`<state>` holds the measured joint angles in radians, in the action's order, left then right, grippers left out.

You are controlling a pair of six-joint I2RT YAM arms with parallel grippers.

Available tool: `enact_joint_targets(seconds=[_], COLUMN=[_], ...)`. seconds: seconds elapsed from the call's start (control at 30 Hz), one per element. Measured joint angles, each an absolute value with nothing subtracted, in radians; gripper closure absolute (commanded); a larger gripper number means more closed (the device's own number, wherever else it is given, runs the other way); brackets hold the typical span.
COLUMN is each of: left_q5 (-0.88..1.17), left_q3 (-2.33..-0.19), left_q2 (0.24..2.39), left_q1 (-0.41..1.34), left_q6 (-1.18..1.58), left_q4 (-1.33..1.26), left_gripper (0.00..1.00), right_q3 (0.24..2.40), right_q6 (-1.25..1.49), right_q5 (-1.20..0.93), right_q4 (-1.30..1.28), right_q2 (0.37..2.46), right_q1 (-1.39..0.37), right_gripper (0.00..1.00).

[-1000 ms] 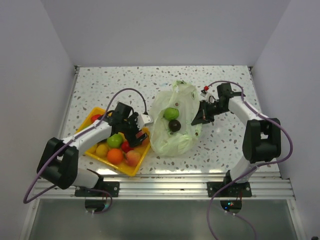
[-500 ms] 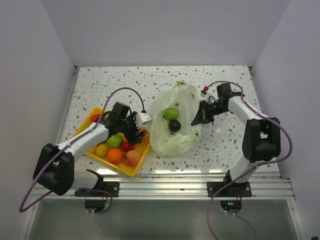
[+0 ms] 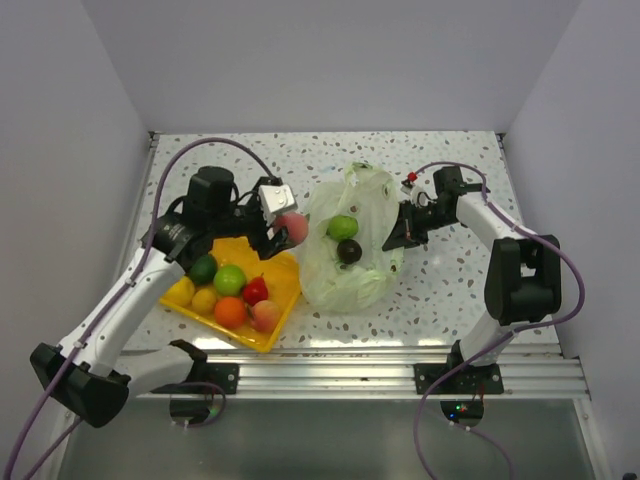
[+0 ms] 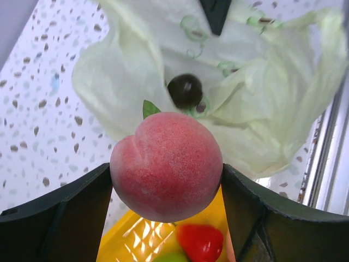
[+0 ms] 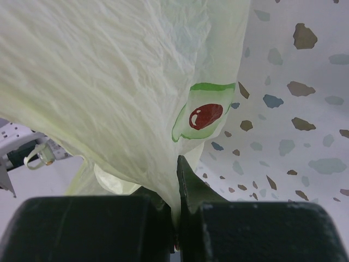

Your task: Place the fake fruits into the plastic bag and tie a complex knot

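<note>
My left gripper (image 3: 288, 229) is shut on a pink peach (image 3: 292, 227), held above the tray's far corner, just left of the plastic bag (image 3: 350, 280). In the left wrist view the peach (image 4: 166, 164) fills the space between my fingers, with the bag (image 4: 262, 98) beyond. The pale green bag lies open with a green fruit (image 3: 343, 226) and a dark purple fruit (image 3: 348, 251) inside; the purple one also shows in the left wrist view (image 4: 185, 90). My right gripper (image 3: 397, 236) is shut on the bag's right edge (image 5: 163, 153). Several fruits remain in the yellow tray (image 3: 272, 337). No knot shows.
The yellow tray sits at the front left of the speckled table, holding green (image 3: 230, 279), dark green (image 3: 203, 268), yellow (image 3: 204, 299), orange (image 3: 230, 311), red (image 3: 257, 290) and peach-coloured (image 3: 265, 316) fruits. White walls close in the table on three sides.
My left gripper rose out of the tray with the pink peach and moved right and back toward the bag. My right gripper has stayed put, holding the bag's edge.
</note>
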<state>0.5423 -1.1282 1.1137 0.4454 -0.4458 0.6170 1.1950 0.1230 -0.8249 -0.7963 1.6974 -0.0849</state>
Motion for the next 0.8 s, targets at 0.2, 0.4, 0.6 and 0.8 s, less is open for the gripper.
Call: enact_joint_targets(seconds=[0.2,0.4,0.6,0.8], left_q5=[0.587,0.564,0.44,0.274], left_q3=[-1.325,-1.424,-1.433,-1.437], left_q2=[1.218,1.428,1.581,1.643], left_q1=[0.638,0.745,0.784,0.783], left_q6=[-0.376,-0.306,-0.251,-0.233], left_q4=[0.597,0.524,0.451,0.382], left_gripper=[0.62,0.63,0.64,0.5], right_q3=[1.199,1.201,1.201,1.201], right_q6=[0.123,0.123,0.122,0.12], right_q5=[-0.825,-0.825,-0.825,-0.826], right_q4=[-0.797,-0.796,-0.797,-0.796], right_q2=[1.705,1.71,1.71,1.715], right_q1=[-0.089,-0.092,-0.094,-0.099], right_gripper=[1.0,1.0,1.0,1.0])
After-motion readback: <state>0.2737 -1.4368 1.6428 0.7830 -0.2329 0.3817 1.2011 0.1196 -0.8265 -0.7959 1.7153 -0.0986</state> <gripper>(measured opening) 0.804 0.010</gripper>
